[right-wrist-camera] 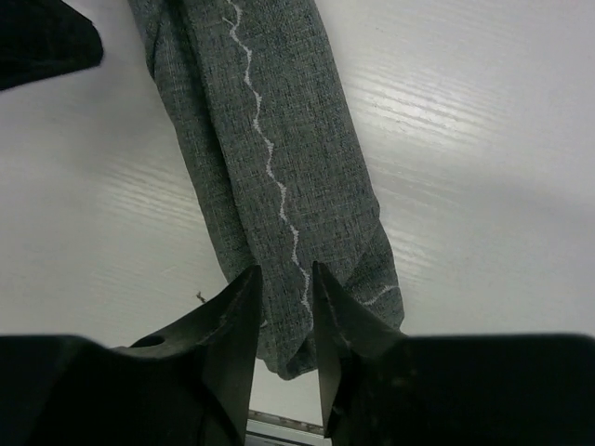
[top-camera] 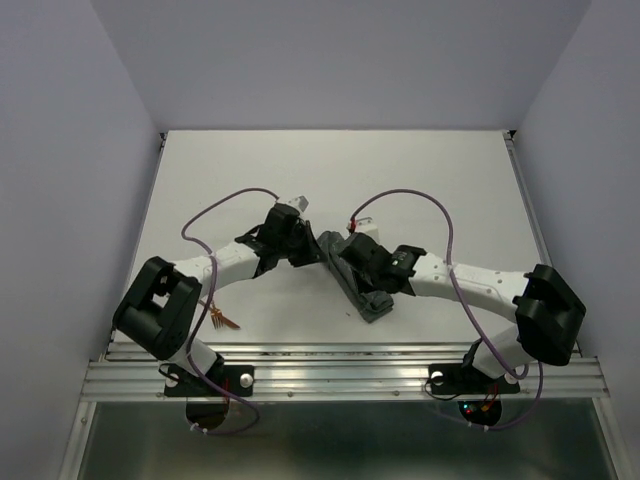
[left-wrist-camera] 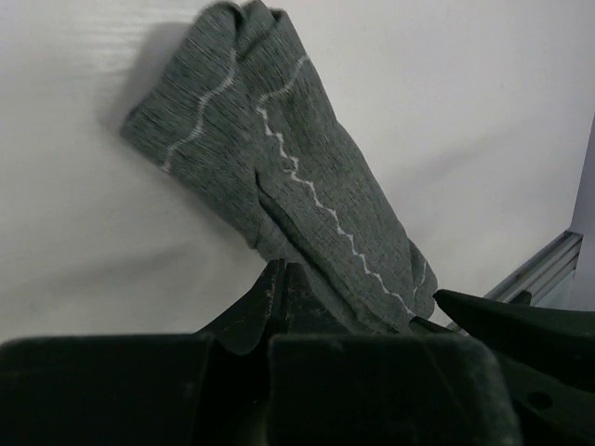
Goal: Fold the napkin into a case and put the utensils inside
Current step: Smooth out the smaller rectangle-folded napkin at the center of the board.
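Case point(top-camera: 371, 302) lay diagonal mid-tabletop point(top-camera: 400, 180); my left hand point(left-wrist-camera: 279, 279) clenched at its 11 o'clock end, not pinning it; right hand point(right-wrist-camera: 284, 288) released, astride the 5 o'clock end; utensils point(top-camera: 222, 320) at 7 o'clock, not yet inside

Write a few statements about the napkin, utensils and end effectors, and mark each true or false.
1. The napkin is folded into a narrow strip. True.
2. The utensils lie inside the napkin. False: they lie on the table near the left arm, apart from the napkin.
3. The right end effector has its jaws apart over the napkin's end. True.
4. The left end effector is wide open. False: it is shut.
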Controlling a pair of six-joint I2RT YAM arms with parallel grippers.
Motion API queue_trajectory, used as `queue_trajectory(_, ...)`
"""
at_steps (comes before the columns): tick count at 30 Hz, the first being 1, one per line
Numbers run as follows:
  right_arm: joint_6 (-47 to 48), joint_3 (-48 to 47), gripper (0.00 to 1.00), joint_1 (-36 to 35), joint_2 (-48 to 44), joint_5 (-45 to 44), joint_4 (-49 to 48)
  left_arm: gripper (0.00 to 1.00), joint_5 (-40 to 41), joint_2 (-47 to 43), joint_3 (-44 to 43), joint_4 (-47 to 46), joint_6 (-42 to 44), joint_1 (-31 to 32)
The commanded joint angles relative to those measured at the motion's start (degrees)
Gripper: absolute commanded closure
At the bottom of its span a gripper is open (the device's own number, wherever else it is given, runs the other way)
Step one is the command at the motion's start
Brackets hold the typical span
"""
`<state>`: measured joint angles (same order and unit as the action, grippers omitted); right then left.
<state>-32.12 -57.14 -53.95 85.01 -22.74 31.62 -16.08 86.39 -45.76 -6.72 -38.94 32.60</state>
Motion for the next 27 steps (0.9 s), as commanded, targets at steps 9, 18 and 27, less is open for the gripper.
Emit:
queue_trajectory(9, 6.1, 0.1, 0.63, -5.99, 2.0, -5.91, 3.01, 1.0, -3.87, 7.74, 0.49, -12.43, -6.23, 6.69)
queue_trajectory(18, 9.09, 1.25, 0.63, -8.71, 1.47, -4.86, -0.06, 1.0, -5.28, 12.75, 0.32, -14.9, -6.59, 6.95)
queue_trajectory(27, 9.88, 3.0, 0.6, -9.24, 5.51, -6.0, -2.35, 1.0, -5.28, 13.19, 0.49, -14.99, -6.59, 6.95)
